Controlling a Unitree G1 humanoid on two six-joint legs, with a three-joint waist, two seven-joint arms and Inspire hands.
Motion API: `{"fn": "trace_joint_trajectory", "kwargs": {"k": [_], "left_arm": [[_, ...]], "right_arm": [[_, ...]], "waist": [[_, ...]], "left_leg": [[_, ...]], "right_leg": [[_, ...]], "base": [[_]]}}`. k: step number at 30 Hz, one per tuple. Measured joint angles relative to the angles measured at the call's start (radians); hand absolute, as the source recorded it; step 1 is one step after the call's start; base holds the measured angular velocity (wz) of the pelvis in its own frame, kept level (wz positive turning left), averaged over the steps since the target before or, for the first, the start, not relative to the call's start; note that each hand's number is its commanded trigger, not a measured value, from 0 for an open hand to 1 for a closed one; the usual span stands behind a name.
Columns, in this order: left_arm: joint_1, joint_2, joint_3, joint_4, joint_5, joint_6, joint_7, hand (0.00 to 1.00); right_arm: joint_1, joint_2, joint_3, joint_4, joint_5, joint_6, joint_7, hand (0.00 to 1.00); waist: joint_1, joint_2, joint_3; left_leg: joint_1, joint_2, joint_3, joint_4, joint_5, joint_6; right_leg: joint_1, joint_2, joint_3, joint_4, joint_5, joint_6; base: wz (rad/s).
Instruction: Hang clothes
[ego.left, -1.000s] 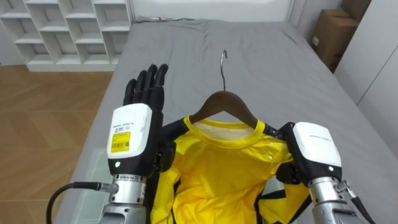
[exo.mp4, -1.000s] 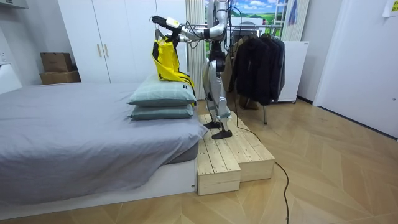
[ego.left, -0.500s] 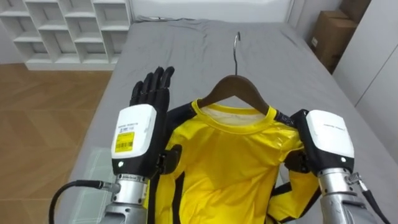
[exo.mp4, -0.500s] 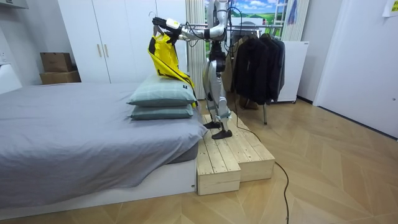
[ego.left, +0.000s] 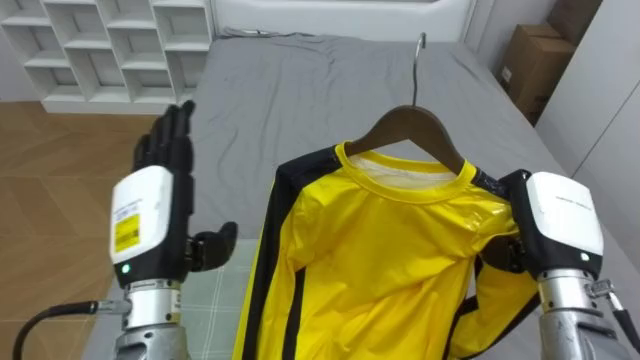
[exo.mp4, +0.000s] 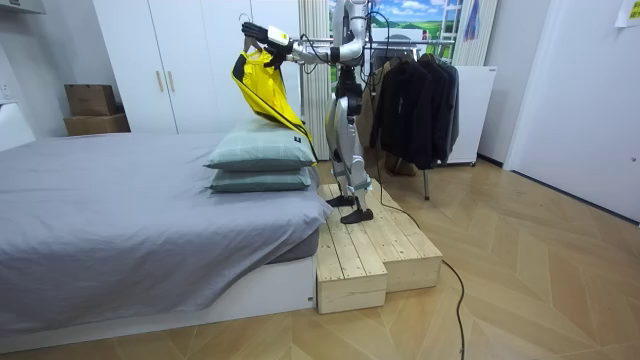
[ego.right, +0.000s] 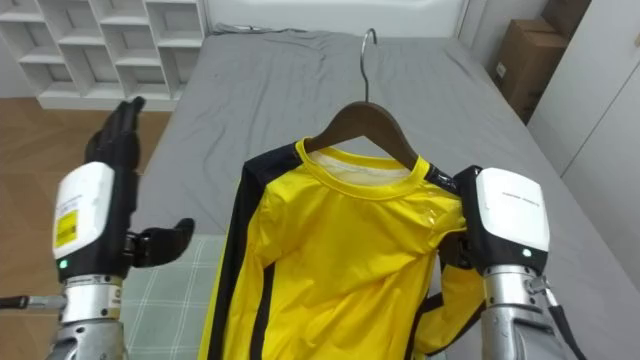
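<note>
The yellow shirt (ego.left: 380, 260) on its hanger (ego.left: 398, 124) is held above the bed (ego.left: 300, 90) at the right hand (ego.left: 562, 220), grip not discernible. The left hand (ego.left: 150, 215), released, has been moved away toward 9 o'clock.

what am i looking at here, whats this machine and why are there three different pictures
This is a humanoid robot that stands on two legs, with two arms and jointed hands. Two pictures come from cameras in its head, looking down past its own hands; the third is from a camera standing in the room. There it stands on a wooden platform beside a grey bed, arms stretched over two pillows, a rack of dark clothes behind it. In the head views a yellow shirt on a wooden hanger is held up above the bed. The right hand is at the shirt's shoulder and seems to carry it. The left hand is off to the side, fingers straight, touching nothing.
</note>
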Motion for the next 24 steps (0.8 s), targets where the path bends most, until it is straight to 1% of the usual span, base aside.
{"fn": "trace_joint_trajectory", "kwargs": {"k": [3,4,7,8,10,11,15,19,22,23,24], "left_arm": [[0.004,-0.002,0.054,0.000,-0.061,0.000,0.042,0.00],[0.008,-0.002,0.063,0.001,-0.074,0.000,0.051,0.00],[0.041,-0.003,0.108,0.001,-0.139,0.000,0.086,0.00],[0.056,-0.003,0.128,0.002,-0.172,0.000,0.101,0.00],[0.071,-0.004,0.158,0.013,-0.204,0.000,0.116,0.00],[0.075,-0.004,0.162,0.020,-0.212,0.000,0.121,0.00],[0.107,-0.007,0.195,0.105,-0.215,0.001,0.137,0.00],[0.137,-0.008,0.199,0.183,-0.215,0.001,0.158,0.00],[0.160,-0.011,0.199,0.262,-0.216,0.001,0.176,0.00],[0.164,-0.013,0.199,0.299,-0.223,0.001,0.177,0.00],[0.165,-0.018,0.201,0.333,-0.259,0.001,0.177,0.00]], "right_arm": [[0.020,-0.005,-0.025,-0.018,0.002,0.001,-0.011,1.00],[0.025,-0.004,-0.028,-0.021,0.004,0.001,-0.016,1.00],[0.059,-0.005,-0.046,-0.062,0.009,0.001,-0.022,1.00],[0.061,-0.006,-0.049,-0.074,0.014,0.001,-0.027,1.00],[0.063,-0.007,-0.056,-0.080,0.037,0.003,-0.031,1.00],[0.065,-0.008,-0.058,-0.082,0.034,0.003,-0.031,1.00],[0.085,-0.008,-0.075,-0.089,0.031,0.003,-0.031,1.00],[0.108,-0.008,-0.085,-0.089,0.039,0.011,-0.031,1.00],[0.127,-0.008,-0.086,-0.089,0.069,0.019,-0.031,1.00],[0.134,-0.008,-0.087,-0.090,0.074,0.022,-0.031,1.00],[0.139,-0.008,-0.087,-0.090,0.074,0.023,-0.031,1.00]], "waist": [[0.001,0.008,-0.0038],[0.001,0.010,-0.0035],[0.004,0.025,-0.0025],[0.001,0.032,0.0000],[0.002,0.033,0.0005],[0.003,0.033,0.0003],[0.003,0.036,0.0004],[0.004,0.036,-0.0011],[0.006,0.035,-0.0018],[0.007,0.035,-0.0018],[0.007,0.035,-0.0018]], "left_leg": [[0.002,-0.001,-0.011,0.000,0.000,0.000],[0.006,-0.002,-0.014,0.000,0.000,0.000],[0.017,-0.002,-0.017,-0.001,0.000,0.000],[0.016,-0.002,-0.018,-0.001,0.000,0.000],[0.015,-0.004,-0.019,-0.001,0.000,0.000],[0.016,-0.006,-0.019,-0.001,0.000,0.000],[0.014,-0.011,-0.023,0.001,0.000,0.000],[0.016,-0.014,-0.027,-0.001,0.000,0.000],[0.018,-0.015,-0.024,-0.001,0.000,0.000],[0.018,-0.016,-0.026,-0.001,0.000,0.000],[0.017,-0.017,-0.029,-0.001,0.000,0.000]], "right_leg": [[0.004,-0.001,-0.004,0.000,0.000,0.000],[0.009,-0.002,-0.005,0.000,0.000,0.000],[0.024,-0.005,-0.009,0.000,-0.001,0.001],[0.022,-0.006,-0.009,0.000,-0.002,0.003],[0.019,-0.008,-0.007,-0.001,-0.009,0.003],[0.019,-0.008,-0.007,0.000,-0.009,0.003],[0.021,-0.011,-0.011,0.008,-0.011,0.005],[0.021,-0.014,-0.012,0.013,-0.015,0.007],[0.023,-0.014,-0.011,0.013,-0.015,0.008],[0.022,-0.015,-0.011,0.013,-0.016,0.009],[0.020,-0.015,-0.011,0.014,-0.016,0.010]], "base": [[0.06],[0.00],[0.01],[0.00],[0.00],[0.00],[0.02],[0.02],[0.00],[0.00],[0.00]]}}
